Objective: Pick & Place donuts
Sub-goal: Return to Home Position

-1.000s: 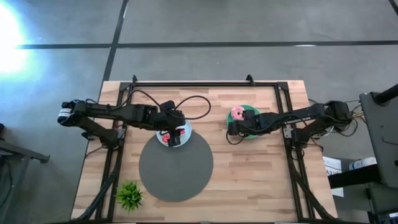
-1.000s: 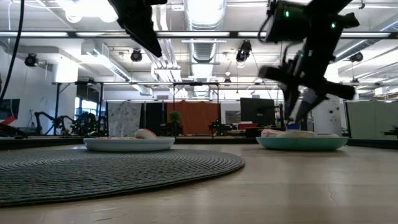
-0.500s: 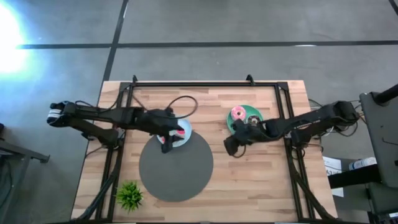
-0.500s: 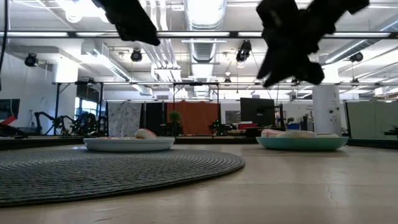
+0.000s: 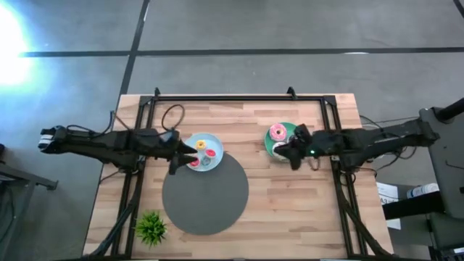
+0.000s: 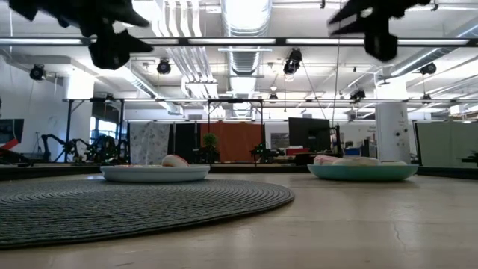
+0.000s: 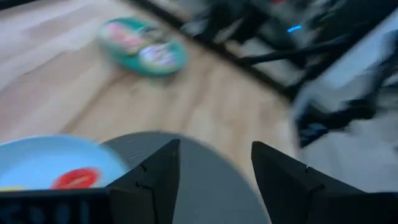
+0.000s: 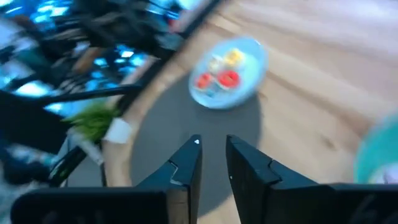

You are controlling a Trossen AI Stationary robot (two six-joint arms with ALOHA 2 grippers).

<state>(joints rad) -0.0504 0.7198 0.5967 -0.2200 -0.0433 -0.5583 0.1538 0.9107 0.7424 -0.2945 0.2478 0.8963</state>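
Donuts (image 5: 277,132) plated; homing step. Left pincer (image 7: 214,146) part open, right pincer (image 8: 211,140) narrowly parted, both empty; next: bring both home

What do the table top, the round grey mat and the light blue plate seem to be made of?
Table top: looks like wood, pale joined strips with grain, matte.
Round grey mat: seems woven cord or fibre; the low view shows concentric ribs.
Light blue plate: smooth, plain; plastic or glazed ceramic, I cannot tell which.
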